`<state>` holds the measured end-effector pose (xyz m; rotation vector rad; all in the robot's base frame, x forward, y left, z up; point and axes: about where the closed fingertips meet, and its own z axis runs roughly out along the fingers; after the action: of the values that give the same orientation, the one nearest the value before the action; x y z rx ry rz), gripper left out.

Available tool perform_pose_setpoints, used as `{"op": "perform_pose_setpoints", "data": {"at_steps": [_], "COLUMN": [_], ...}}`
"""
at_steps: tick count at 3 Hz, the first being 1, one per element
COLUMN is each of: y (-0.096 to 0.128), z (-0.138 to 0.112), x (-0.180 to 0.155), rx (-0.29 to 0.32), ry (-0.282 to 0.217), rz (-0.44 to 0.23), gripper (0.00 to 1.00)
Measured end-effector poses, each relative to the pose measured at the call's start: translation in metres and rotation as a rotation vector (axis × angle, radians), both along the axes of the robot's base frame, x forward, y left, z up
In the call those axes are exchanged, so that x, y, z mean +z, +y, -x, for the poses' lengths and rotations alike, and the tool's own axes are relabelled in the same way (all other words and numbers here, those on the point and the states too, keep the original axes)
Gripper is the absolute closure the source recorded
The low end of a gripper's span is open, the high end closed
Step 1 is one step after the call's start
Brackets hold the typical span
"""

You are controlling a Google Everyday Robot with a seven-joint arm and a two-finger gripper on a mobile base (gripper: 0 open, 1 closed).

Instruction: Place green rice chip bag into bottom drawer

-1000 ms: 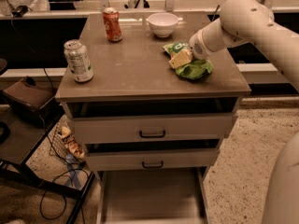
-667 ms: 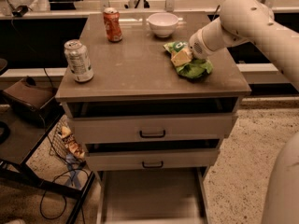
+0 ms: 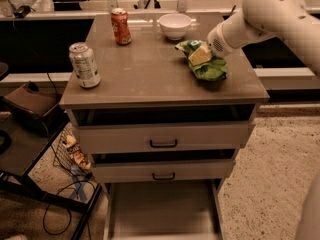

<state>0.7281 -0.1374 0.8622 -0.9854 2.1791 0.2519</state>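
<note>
The green rice chip bag (image 3: 209,68) is held crumpled in my gripper, just lifting off the right side of the cabinet top, near the right edge. My gripper (image 3: 201,55) is right on the bag's upper part, at the end of the white arm that reaches in from the upper right. It hides part of the bag. The bottom drawer (image 3: 160,209) is pulled out at floor level below the two handled drawers, and its flat beige floor shows nothing in it.
A white bowl (image 3: 175,25) and an orange-red can (image 3: 120,26) stand at the back of the cabinet top (image 3: 150,79). A silver can (image 3: 84,65) stands at the left edge. Two drawers with black handles (image 3: 163,144) sit slightly ajar. Cables and a dark stand (image 3: 30,184) are on the floor at left.
</note>
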Motion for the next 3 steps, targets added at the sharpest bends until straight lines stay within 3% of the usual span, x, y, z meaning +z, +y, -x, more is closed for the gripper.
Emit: {"op": "perform_pose_setpoints", "data": {"at_steps": [1, 2, 3], "y": [-0.029, -0.064, -0.101], "z": [0.045, 0.137, 0.203], "x": [0.046, 0.055, 0.020], "rx": [-0.023, -0.028, -0.015], "ry": [-0.056, -0.027, 0.067], "rz": [0.064, 0.087, 0.043], "gripper": [1.00, 1.00, 1.00]}}
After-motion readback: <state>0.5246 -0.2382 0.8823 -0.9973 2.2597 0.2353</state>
